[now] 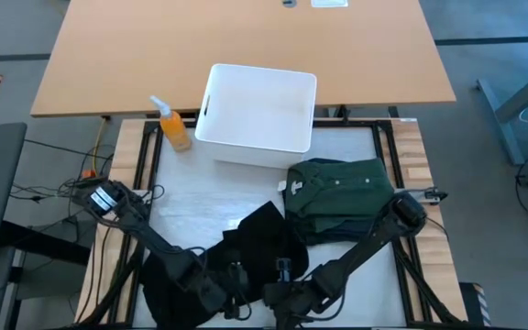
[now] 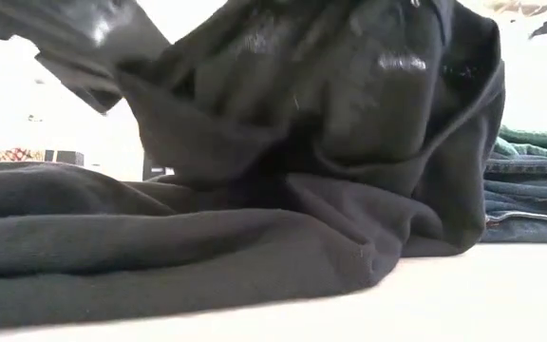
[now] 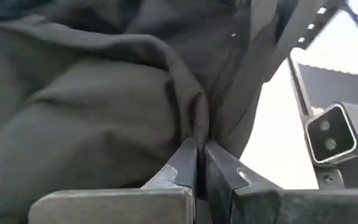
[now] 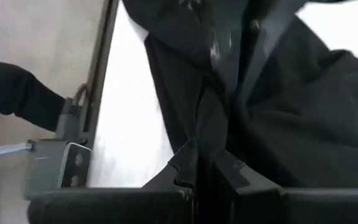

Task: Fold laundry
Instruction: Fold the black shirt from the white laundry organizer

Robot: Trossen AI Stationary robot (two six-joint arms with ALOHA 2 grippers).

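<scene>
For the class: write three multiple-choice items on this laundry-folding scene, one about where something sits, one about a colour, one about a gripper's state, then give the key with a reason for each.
1. Where does the folded green shirt lie?
A. inside the white bin
B. on the table beside the black garment, in front of the white bin
C. on the floor

2. What colour is the spray bottle next to the white bin?
A. blue
B. orange
C. white

3. How is the left gripper set?
A. wide open above the table
B. shut on the black garment
C. shut on the bottle

Key:
1 B, the high view shows it on the table, just in front of the bin.
2 B, its body is orange.
3 B, the left wrist view shows its fingers pinching a fold of the black garment.
</scene>
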